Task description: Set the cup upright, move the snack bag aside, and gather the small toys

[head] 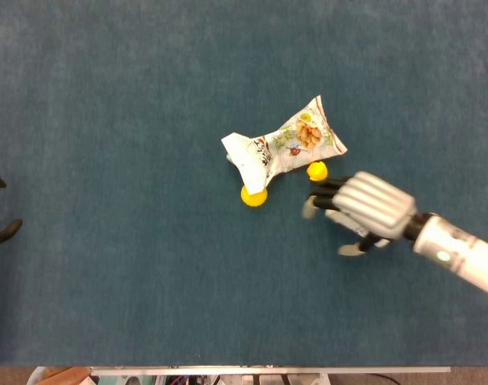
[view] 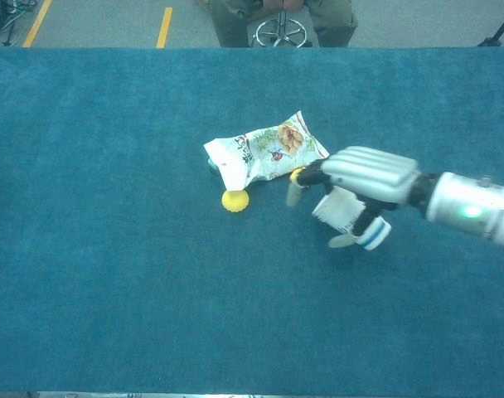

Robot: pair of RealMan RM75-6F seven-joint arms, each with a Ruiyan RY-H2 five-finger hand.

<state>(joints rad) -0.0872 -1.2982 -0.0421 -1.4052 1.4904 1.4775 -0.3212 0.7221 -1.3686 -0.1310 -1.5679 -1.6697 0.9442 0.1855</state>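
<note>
My right hand (view: 370, 174) grips the white paper cup (view: 341, 211) with its fingers over the top and the thumb across its near side. The cup is tilted, its blue-banded end (view: 373, 235) pointing down to the right. From the head view the right hand (head: 366, 204) hides most of the cup (head: 343, 220). The snack bag (head: 282, 144) (view: 265, 153) lies flat to the left of the hand. One yellow toy (head: 253, 196) (view: 235, 200) sits at the bag's near-left corner. A second yellow toy (head: 316, 170) (view: 297, 174) lies by the fingertips. Only the left hand's dark fingertips (head: 3, 232) show at the left edge, spread apart.
Blue carpet-like cloth (head: 115, 104) covers the whole table. A small greenish item (view: 211, 164) peeks from under the bag's left end. Beyond the far edge are a stool (view: 282, 25) and a person's legs.
</note>
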